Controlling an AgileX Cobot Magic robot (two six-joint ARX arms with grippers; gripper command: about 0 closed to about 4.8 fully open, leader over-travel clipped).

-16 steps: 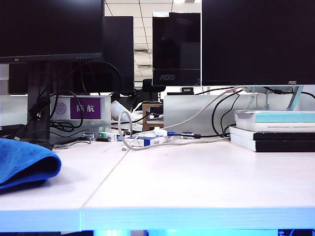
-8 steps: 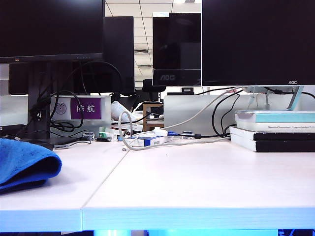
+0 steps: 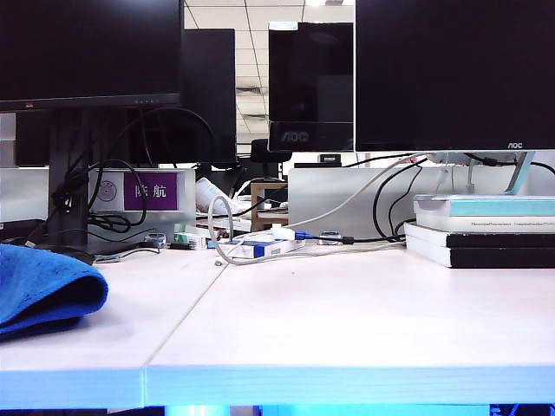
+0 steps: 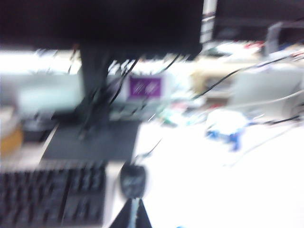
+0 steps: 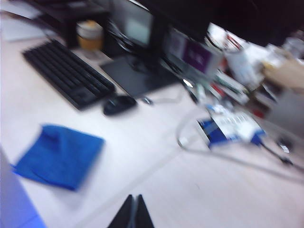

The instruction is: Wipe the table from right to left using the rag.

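Observation:
The bright-blue rag (image 3: 43, 290) lies bundled at the left end of the pale table (image 3: 347, 321), with nothing touching it. Neither arm shows in the exterior view. In the right wrist view the rag (image 5: 59, 154) lies flat on the table (image 5: 204, 190), well away from my right gripper (image 5: 133, 211), whose dark fingers are shut together and empty. The left wrist view is blurred. In it my left gripper (image 4: 132, 213) is shut with nothing held, its tips just short of a black mouse (image 4: 133, 179).
A black keyboard (image 5: 66, 73) and the mouse (image 5: 119, 103) lie beyond the rag. Monitors on stands, loose cables (image 3: 260, 247) and a small blue-and-white box (image 5: 228, 126) crowd the back. Stacked books (image 3: 486, 230) sit at the back right.

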